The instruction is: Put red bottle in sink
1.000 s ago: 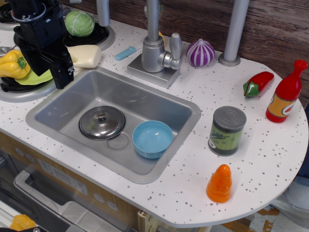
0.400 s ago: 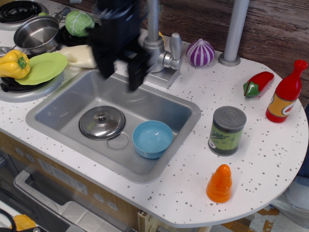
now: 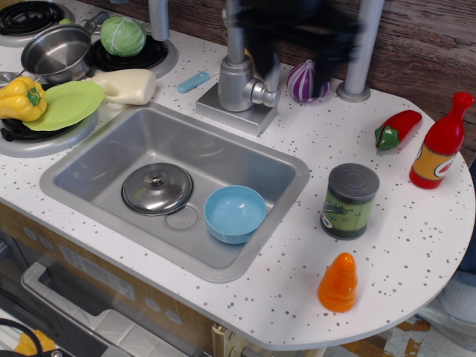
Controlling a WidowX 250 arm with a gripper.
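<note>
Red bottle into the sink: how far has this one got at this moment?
Nothing is done yet. The red bottle stands upright on the counter at the far right, beside the chili pepper, untouched. The gripper is a motion-blurred shape above the faucet, holding nothing visible. Reaching, grasping and carrying to the sink all remain.

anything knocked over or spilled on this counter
Nothing stands out. The red bottle, can and orange cone stand upright on the counter; the pot lid and blue bowl sit in the sink.

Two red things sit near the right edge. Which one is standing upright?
The red bottle, standing at the far right with its orange-yellow label showing. The red chili pepper lies on its side just to its left.
</note>
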